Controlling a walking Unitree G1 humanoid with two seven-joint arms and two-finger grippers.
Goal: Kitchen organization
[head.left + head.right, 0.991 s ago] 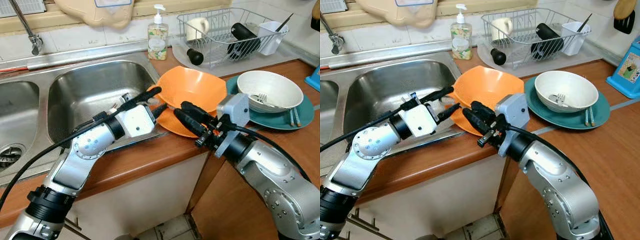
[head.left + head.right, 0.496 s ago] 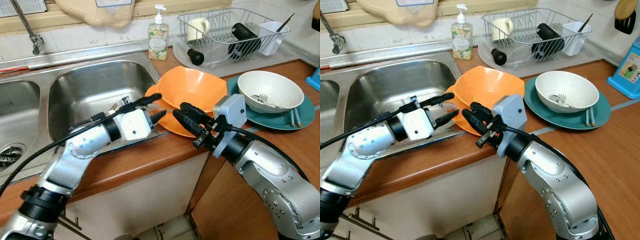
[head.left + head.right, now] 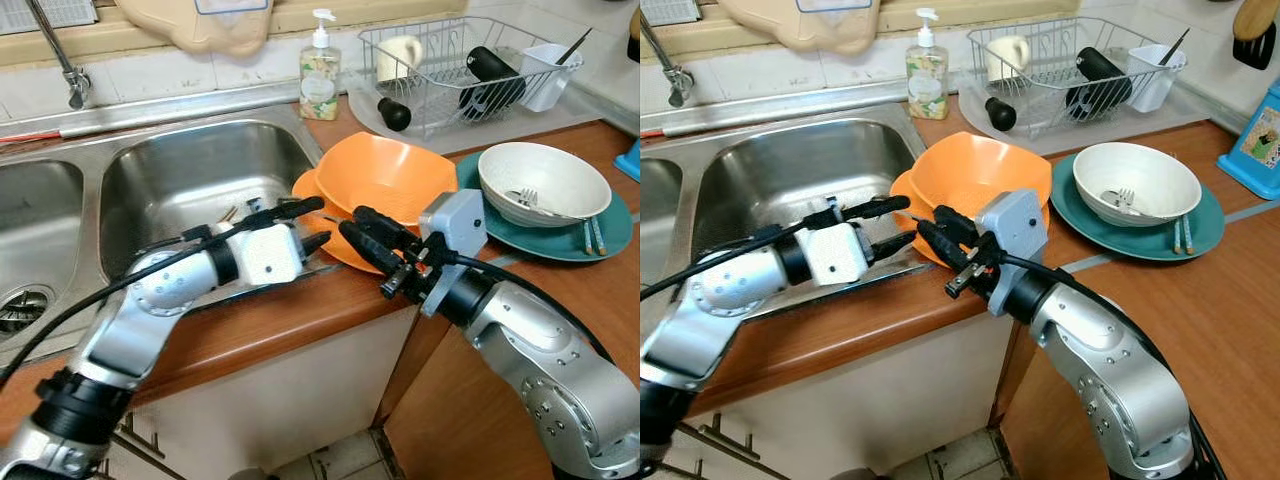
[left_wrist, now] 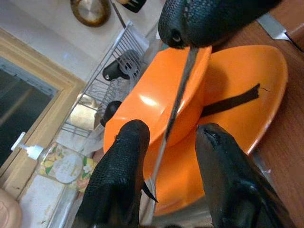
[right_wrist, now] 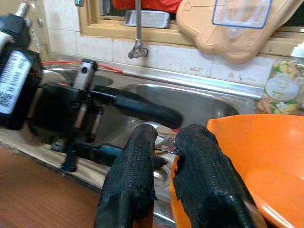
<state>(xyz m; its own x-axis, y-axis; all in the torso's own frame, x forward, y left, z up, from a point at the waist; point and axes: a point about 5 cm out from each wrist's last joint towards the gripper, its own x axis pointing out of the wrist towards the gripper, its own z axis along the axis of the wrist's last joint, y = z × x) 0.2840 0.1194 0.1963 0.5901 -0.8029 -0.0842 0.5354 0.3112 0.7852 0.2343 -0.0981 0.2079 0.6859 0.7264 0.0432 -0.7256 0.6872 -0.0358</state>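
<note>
Metal utensil (image 4: 178, 102) in right gripper (image 3: 352, 222)

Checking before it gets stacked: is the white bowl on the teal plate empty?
Not empty: the white bowl on the teal plate holds a fork.

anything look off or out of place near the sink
Yes: the orange bowl sits tilted on the orange plate, which pokes past the counter edge over the sink basin. The left gripper and right gripper meet at its rim.

the orange plate (image 3: 322, 190) lies mostly hidden under the orange bowl (image 3: 385, 175).
</note>
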